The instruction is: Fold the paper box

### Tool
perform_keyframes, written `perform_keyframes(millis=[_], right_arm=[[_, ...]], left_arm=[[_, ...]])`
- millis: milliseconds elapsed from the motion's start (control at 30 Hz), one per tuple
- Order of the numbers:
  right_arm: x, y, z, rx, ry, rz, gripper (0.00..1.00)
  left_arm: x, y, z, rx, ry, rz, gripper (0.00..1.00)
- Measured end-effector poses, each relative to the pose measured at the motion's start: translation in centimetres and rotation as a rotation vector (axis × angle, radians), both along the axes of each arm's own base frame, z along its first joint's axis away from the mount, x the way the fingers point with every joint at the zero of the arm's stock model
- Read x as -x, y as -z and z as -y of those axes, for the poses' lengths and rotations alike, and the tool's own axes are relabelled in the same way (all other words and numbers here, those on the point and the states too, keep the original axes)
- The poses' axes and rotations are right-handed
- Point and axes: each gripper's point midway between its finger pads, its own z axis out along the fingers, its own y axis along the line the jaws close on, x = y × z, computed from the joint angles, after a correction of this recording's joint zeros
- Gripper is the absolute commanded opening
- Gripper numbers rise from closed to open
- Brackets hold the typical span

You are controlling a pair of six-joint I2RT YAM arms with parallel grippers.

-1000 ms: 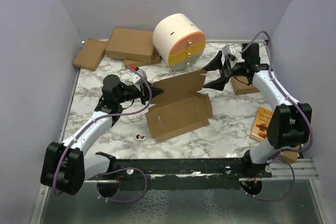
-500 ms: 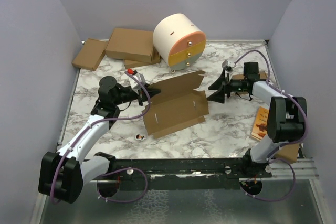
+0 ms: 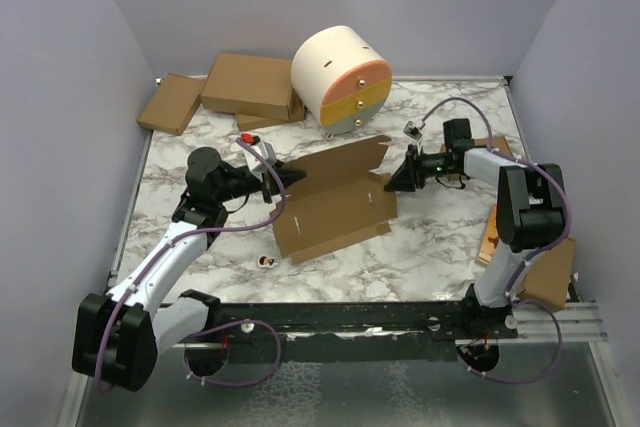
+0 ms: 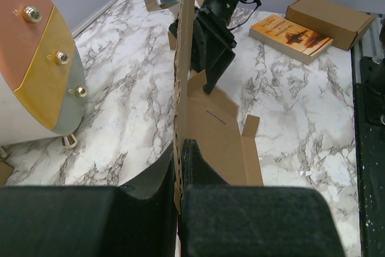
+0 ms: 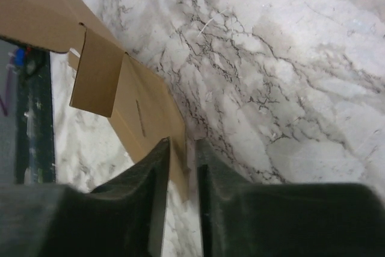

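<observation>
While the lower panel of the plain brown die-cut cardboard paper box (image 3: 340, 215) is hanging at a slope over the middle of the white marble-patterned table (image 3: 440, 242), its rear panel is standing up on edge along the fold, between the two arms. The left gripper (image 3: 288, 179) is reaching in from the left and clamping the left end of that upright panel. In the left wrist view the cardboard is showing edge-on, squeezed between the two black fingers (image 4: 197, 170). The right gripper (image 3: 393, 183) is lying low at the box's right end, beside a small side flap. Its dark fingers (image 5: 150, 176) are sitting close together with only a narrow gap. The edge of the cardboard is showing in that gap, but I cannot tell whether they are actually pinching it.

Behind the box, a cream cylindrical drawer unit (image 3: 342, 77) with orange, yellow and grey fronts is standing on small feet. Three closed brown cartons (image 3: 252, 85) are lying at the back left corner. At the right edge, an orange-covered book (image 4: 290, 33) is lying just beside another flat brown carton (image 4: 328, 19).
</observation>
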Motion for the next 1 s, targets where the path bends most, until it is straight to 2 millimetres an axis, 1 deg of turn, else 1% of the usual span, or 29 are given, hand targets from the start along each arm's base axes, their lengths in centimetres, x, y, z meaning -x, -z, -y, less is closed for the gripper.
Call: perform_keyframes(millis=[67,133,367,400,467,567,667,733,867,1000], right_arm=[[0.0,0.2,0.0,0.005,0.003,-0.019,0.04],[0.1,0.2,-0.2,0.005,-0.004,-0.025,0.01],[-0.1,-1.0,-0.6,0.028,0.000,0.007,0.01],[-0.3,-2.1,-0.8,0.035,0.002,0.050,0.01],[-0.7,-3.5,-1.0,0.059,0.015,0.113,0.01],[-1.5,-5.5,-1.5,0.083,0.043,0.203,0.01],[-2.7,-7.1,-1.6,0.087,0.090,0.265,0.01],[-3.5,-7.7,-1.6,0.083,0.117,0.300,0.01],[-4.4,-8.4,-2.1,0.069,0.158,0.367,0.01],[-4.9,-7.9,-2.3,0.037,0.205,0.448,0.01]], left_arm=[[0.0,0.0,0.0,0.000,0.000,0.000,0.00],[0.0,0.0,0.0,0.000,0.000,0.001,0.00],[0.0,-0.3,0.0,0.005,0.002,0.011,0.00],[-0.1,-0.4,0.0,0.006,0.004,0.014,0.00],[-0.4,-0.7,0.2,0.008,0.007,0.018,0.00],[-0.8,-1.8,0.3,0.011,0.011,0.045,0.00],[-1.2,-3.2,0.3,0.011,0.013,0.082,0.00],[-1.4,-3.7,0.4,0.008,0.017,0.101,0.00],[-2.2,-4.1,0.5,-0.008,0.018,0.124,0.00],[-2.6,-3.5,0.6,-0.026,0.024,0.130,0.00]])
